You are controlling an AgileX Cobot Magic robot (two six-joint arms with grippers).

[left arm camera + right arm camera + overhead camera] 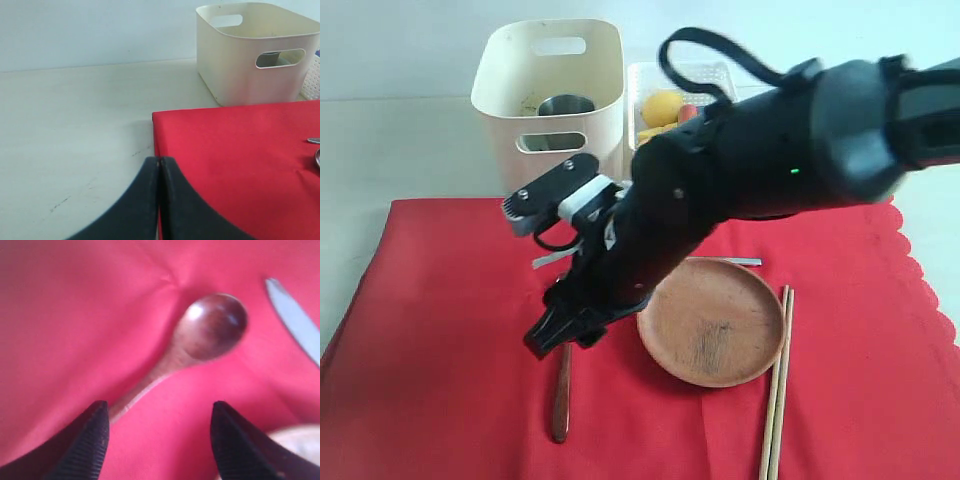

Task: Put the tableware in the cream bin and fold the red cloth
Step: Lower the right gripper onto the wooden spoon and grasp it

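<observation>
We log right gripper (160,407) spread wide, grasping nothing, over one dark wooden spoon (210,330) | spoon flat on red cloth (440,350), just left of the one plate (712,320), long axis near-to-far, bowl toward cream bin (548,100) | two chopsticks (777,390) right of plate, one knife (740,261) behind it, one steel cup (566,106) in bin | left gripper (159,161) clenched, empty

Bright, even light; shadows faint and soft. The right arm (750,150) smears with motion blur in the exterior view. Close up, the dark wooden spoon (210,332) is soft, with glare at ten o'clock on its bowl; the silver knife (295,320) is blurred.
</observation>
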